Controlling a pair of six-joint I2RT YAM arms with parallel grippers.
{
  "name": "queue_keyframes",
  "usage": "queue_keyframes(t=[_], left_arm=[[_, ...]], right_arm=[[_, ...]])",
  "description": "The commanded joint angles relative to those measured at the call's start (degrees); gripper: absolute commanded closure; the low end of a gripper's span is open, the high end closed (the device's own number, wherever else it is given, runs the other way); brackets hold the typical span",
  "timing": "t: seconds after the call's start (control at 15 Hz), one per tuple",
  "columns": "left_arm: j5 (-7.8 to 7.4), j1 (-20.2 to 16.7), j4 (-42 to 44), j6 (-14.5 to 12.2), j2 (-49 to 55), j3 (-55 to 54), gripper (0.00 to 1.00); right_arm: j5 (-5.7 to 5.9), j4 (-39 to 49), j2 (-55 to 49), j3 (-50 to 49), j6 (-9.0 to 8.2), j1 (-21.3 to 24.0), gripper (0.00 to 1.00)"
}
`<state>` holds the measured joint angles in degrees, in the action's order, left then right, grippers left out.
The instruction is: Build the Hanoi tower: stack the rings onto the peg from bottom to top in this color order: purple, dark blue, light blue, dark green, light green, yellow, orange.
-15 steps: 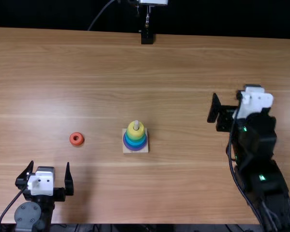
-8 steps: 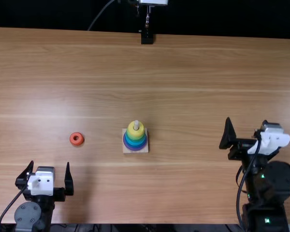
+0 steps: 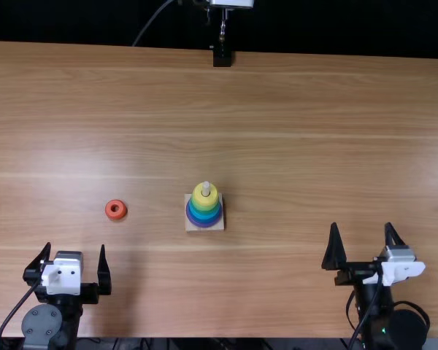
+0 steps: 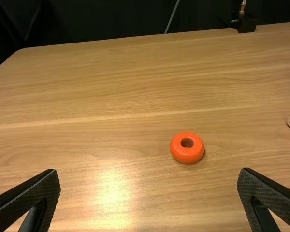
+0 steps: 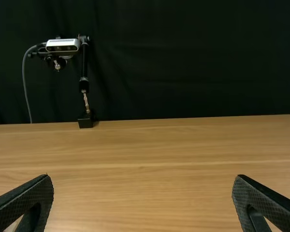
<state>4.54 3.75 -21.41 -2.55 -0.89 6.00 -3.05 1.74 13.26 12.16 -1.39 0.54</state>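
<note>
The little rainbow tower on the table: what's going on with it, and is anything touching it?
Two robot arms are building it by stacking coloured rings on a peg. At this moment nothing is handling it: the left gripper and right gripper are both open and empty, near the table's near edge. The yellow ring tops the stack, while the orange ring, meant to go on last, lies off to the left.

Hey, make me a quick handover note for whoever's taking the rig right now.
Left gripper: open, empty, near edge, left side.
Right gripper: open, empty, near edge, right side.
Orange ring: on the table, left of the wooden base in the top view.
Done: purple ring lowest, yellow ring uppermost; green layers can't be counted.
Left: orange onto the peg.
</note>
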Motion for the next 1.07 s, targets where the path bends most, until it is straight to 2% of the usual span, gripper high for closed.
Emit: queue_keyframes(t=[0.0,0.27,0.4,0.73,1.0], left_arm=[[0.53,0.03,-4.43,0.44,0.89,-6.00,0.00],[0.53,0.03,-4.43,0.44,0.89,-6.00,0.00],[0.53,0.03,-4.43,0.44,0.89,-6.00,0.00],[0.53,0.03,-4.43,0.44,0.89,-6.00,0.00],[0.53,0.03,-4.43,0.44,0.89,-6.00,0.00]], right_arm=[[-0.75,-0.85,-2.62,-2.76,0.02,0.69,0.00],[-0.22,-1.27,-10.88,-9.00,-0.19,1.13,0.00],[-0.22,-1.38,-13.26,-11.02,0.23,1.40,0.00],[-0.22,-5.81,-13.26,-11.28,0.33,1.40,0.00],[-0.12,-14.03,-13.26,-11.28,0.54,1.40,0.00]])
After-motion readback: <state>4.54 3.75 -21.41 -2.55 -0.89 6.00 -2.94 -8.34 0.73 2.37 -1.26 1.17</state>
